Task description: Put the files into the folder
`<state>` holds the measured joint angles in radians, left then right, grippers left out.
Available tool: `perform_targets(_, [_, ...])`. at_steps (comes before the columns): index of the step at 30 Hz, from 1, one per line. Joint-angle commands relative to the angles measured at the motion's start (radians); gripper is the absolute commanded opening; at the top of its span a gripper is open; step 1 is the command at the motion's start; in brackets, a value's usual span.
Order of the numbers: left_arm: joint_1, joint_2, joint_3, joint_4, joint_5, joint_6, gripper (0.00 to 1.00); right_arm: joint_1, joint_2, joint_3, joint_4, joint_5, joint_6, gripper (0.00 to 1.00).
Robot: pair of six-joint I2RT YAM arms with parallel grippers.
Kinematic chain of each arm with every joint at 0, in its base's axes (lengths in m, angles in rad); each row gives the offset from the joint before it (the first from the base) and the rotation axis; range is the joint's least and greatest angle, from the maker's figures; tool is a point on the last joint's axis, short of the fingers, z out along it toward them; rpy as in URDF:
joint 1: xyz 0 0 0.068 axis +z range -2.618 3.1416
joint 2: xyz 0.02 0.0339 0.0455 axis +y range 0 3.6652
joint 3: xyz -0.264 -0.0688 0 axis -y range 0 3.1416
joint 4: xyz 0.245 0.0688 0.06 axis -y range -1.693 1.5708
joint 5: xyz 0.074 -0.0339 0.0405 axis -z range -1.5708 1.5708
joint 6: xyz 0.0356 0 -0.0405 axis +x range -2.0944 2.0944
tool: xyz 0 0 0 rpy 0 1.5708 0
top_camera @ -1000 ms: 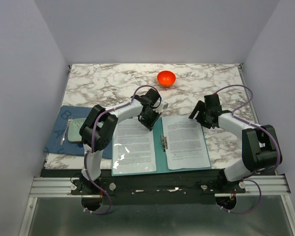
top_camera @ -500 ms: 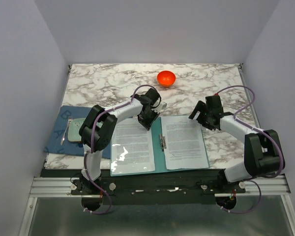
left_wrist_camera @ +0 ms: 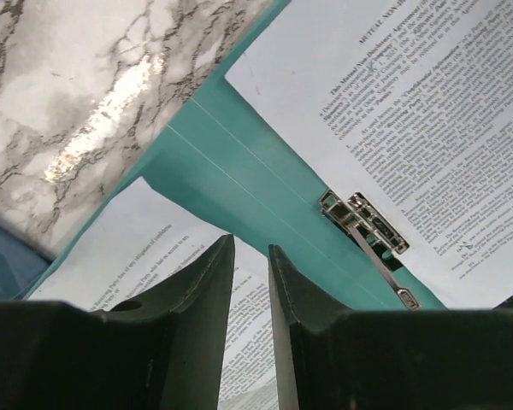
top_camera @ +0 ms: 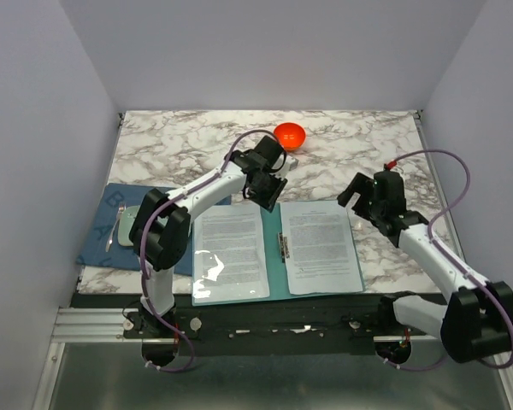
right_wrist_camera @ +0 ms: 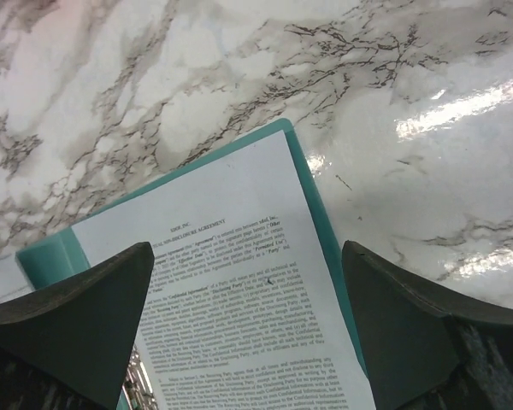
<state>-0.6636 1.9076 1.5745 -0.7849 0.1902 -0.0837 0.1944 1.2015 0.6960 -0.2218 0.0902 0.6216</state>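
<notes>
Lying open and flat near the front edge of the marble desk (top_camera: 197, 141), the teal folder (top_camera: 274, 266) shows both halves to the overhead view. The files (top_camera: 323, 246), white sheets dense with black print, rest on its right half, their top corner just inside the folder's far right corner. Another printed sheet (top_camera: 231, 243) sits on the left half under a glossy clear sleeve. A small metal clip (left_wrist_camera: 363, 224) lies along the spine, at the left edge of the right-hand sheets.

My left pincer (left_wrist_camera: 250, 243) hangs over the far end of the spine, its fingers parted by a narrow gap with nothing between them. My right pincer (right_wrist_camera: 248, 248) hovers above the folder's far right corner, fingers spread wide and empty, clear of the paper.

Farther out, an orange bowl (top_camera: 289, 135) stands toward the back of the desk. A dark blue mat (top_camera: 107, 243) carrying a pale green tray (top_camera: 130, 224) lies left of the folder.
</notes>
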Motion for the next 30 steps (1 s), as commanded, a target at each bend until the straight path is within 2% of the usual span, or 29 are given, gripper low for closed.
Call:
perform_targets(1, [-0.073, -0.031, -0.027, 0.047, -0.032, -0.034, 0.38, -0.004, -0.169, -0.111, 0.093, -0.004, -0.069, 1.0])
perform_targets(4, [-0.139, -0.028, 0.039, 0.035, -0.126, -0.019, 0.4, -0.004, -0.311, -0.185, 0.157, -0.078, -0.117, 1.0])
perform_targets(8, [-0.154, 0.025, 0.149, -0.048, -0.181, -0.016, 0.66, -0.003, -0.43, -0.239, 0.19, -0.188, -0.125, 1.0])
perform_targets(9, [-0.145, 0.05, 0.169, -0.074, -0.176, -0.028, 0.66, -0.003, -0.468, -0.251, 0.199, -0.201, -0.126, 1.0])
perform_targets(10, [-0.116, 0.07, 0.182, -0.097, -0.103, -0.033, 0.65, -0.001, -0.485, -0.259, 0.212, -0.213, -0.122, 1.0])
perform_targets(12, [-0.113, 0.026, 0.139, -0.059, -0.103, -0.021, 0.6, -0.001, -0.517, -0.273, 0.213, -0.251, -0.12, 1.0])
perform_targets(14, [-0.128, -0.089, 0.11, 0.013, -0.141, -0.004, 0.85, -0.001, -0.575, -0.282, 0.243, -0.295, -0.123, 1.0])
perform_targets(16, [-0.143, -0.162, 0.061, 0.082, -0.182, -0.016, 0.99, -0.001, -0.63, -0.303, 0.284, -0.311, -0.109, 1.0])
perform_targets(17, [-0.139, -0.183, 0.008, 0.122, -0.255, -0.033, 0.99, -0.001, -0.646, -0.314, 0.304, -0.331, -0.083, 1.0])
perform_targets(18, [-0.131, -0.165, 0.007, 0.112, -0.25, -0.042, 0.99, -0.001, -0.663, -0.341, 0.327, -0.343, -0.063, 1.0])
perform_targets(19, [-0.13, -0.129, 0.037, 0.067, -0.23, -0.042, 0.99, -0.001, -0.677, -0.352, 0.366, -0.352, -0.045, 1.0])
perform_targets(20, [-0.129, -0.028, 0.142, -0.067, -0.213, -0.054, 0.99, -0.003, -0.689, -0.363, 0.389, -0.378, -0.013, 1.0])
perform_targets(22, [-0.131, 0.024, 0.188, -0.126, -0.192, -0.085, 0.99, -0.003, -0.689, -0.382, 0.418, -0.392, 0.013, 1.0])
perform_targets(26, [-0.134, -0.054, 0.072, 0.008, -0.164, -0.113, 0.99, -0.004, -0.649, -0.392, 0.461, -0.489, 0.012, 0.99])
perform_targets(30, [-0.139, 0.017, 0.067, 0.013, -0.167, -0.165, 0.99, 0.0, -0.593, -0.375, 0.457, -0.537, -0.022, 0.77])
